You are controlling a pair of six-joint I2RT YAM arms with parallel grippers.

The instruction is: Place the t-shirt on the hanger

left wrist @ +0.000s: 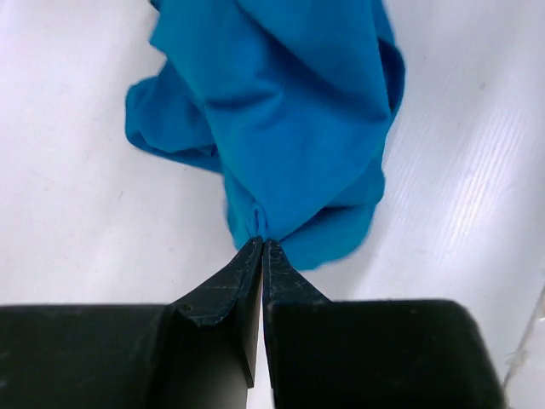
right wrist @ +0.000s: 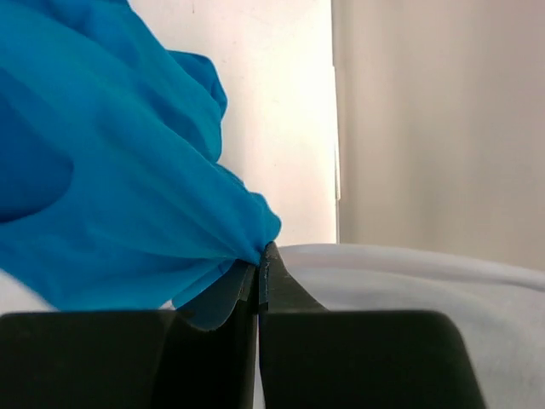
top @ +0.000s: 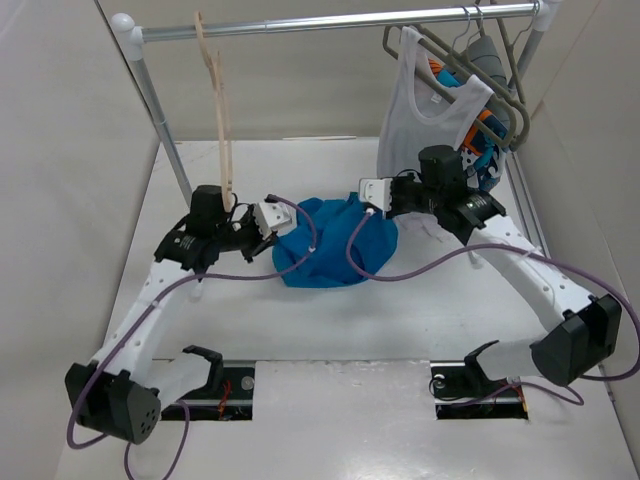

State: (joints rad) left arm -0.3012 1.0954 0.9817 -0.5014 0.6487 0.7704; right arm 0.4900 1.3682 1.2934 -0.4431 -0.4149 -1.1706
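Observation:
The bright blue t-shirt [top: 335, 240] is held up bunched above the white table between both arms. My left gripper [top: 287, 217] is shut on its left edge; in the left wrist view the tips [left wrist: 262, 245] pinch a fold of blue cloth [left wrist: 281, 111]. My right gripper [top: 364, 192] is shut on its upper right edge; in the right wrist view the tips [right wrist: 262, 256] pinch the blue fabric [right wrist: 119, 204]. The pale beige wooden hanger [top: 222, 120] hangs from the left part of the rail, just behind my left arm.
A metal rail [top: 340, 22] spans the back on silver metal posts [top: 160, 110]. A white tank top [top: 428, 100], grey hangers [top: 495, 60] and an orange-teal patterned garment [top: 487, 125] hang at the right end, close behind my right arm.

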